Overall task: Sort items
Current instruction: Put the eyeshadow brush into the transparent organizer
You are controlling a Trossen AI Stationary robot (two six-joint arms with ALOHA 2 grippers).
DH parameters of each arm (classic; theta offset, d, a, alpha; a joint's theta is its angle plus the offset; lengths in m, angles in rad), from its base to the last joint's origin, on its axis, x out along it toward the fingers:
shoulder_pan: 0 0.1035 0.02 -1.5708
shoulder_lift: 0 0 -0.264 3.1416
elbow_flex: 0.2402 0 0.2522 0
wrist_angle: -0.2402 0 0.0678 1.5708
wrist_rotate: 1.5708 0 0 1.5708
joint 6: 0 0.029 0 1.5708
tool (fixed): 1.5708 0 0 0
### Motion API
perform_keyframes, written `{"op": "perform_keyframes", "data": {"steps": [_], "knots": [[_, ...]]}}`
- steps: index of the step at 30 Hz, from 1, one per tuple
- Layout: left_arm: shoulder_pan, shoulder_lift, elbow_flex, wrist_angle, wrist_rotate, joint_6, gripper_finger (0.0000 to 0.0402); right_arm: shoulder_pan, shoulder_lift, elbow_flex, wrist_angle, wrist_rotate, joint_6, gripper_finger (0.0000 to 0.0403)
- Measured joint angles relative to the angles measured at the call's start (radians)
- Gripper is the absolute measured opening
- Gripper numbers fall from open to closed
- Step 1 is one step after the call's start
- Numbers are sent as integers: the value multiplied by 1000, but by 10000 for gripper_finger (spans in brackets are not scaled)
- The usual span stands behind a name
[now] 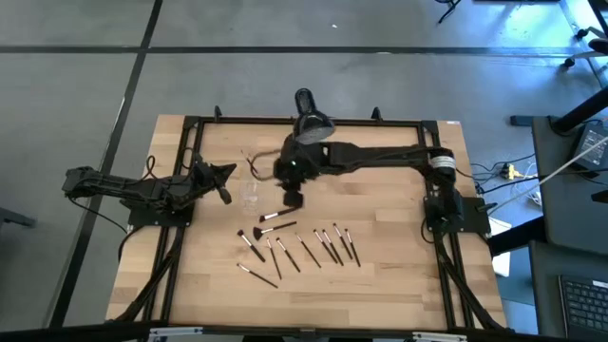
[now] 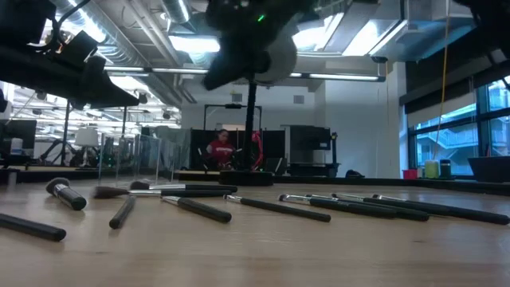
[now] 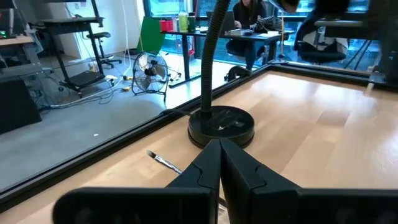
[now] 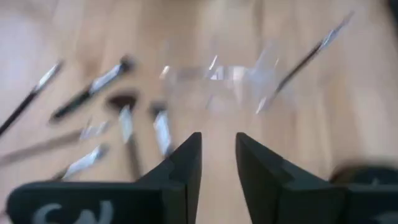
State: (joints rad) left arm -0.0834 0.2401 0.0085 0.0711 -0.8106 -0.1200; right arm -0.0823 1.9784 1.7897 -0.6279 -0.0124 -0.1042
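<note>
About a dozen thin makeup brushes (image 1: 304, 247) with dark handles lie flat on the wooden table, near the middle toward the near edge. They also show in the low view (image 2: 263, 206). One more brush (image 3: 163, 160) lies apart, near the lamp base. My right gripper (image 1: 293, 201) reaches in from the right. It hovers above the table just beyond the brushes, open and empty (image 4: 217, 152), and faces a small clear cup (image 4: 217, 81). My left gripper (image 1: 230, 171) waits at the table's left side, shut and empty (image 3: 219, 146).
A black desk lamp (image 1: 309, 123) stands at the far edge, with its round base (image 3: 221, 124) in front of my left gripper. The clear cup (image 1: 250, 195) stands between the two grippers. A black frame (image 1: 190, 133) borders the table. A person (image 2: 221, 147) sits far behind.
</note>
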Motion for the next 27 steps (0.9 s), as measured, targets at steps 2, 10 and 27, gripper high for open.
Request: {"op": "perform_keyframes", "data": {"steps": [2, 10, 27], "knots": [[0, 0, 0, 0, -3, 0, 6, 34, -5, 2, -92, 28, 61, 91], [0, 0, 0, 0, 1, -36, 6, 195, 10, -93, -212, 115, 365, 84], [0, 0, 0, 7, -3, -27, 6, 256, 51, -224, -128, 169, 773, 84]]}}
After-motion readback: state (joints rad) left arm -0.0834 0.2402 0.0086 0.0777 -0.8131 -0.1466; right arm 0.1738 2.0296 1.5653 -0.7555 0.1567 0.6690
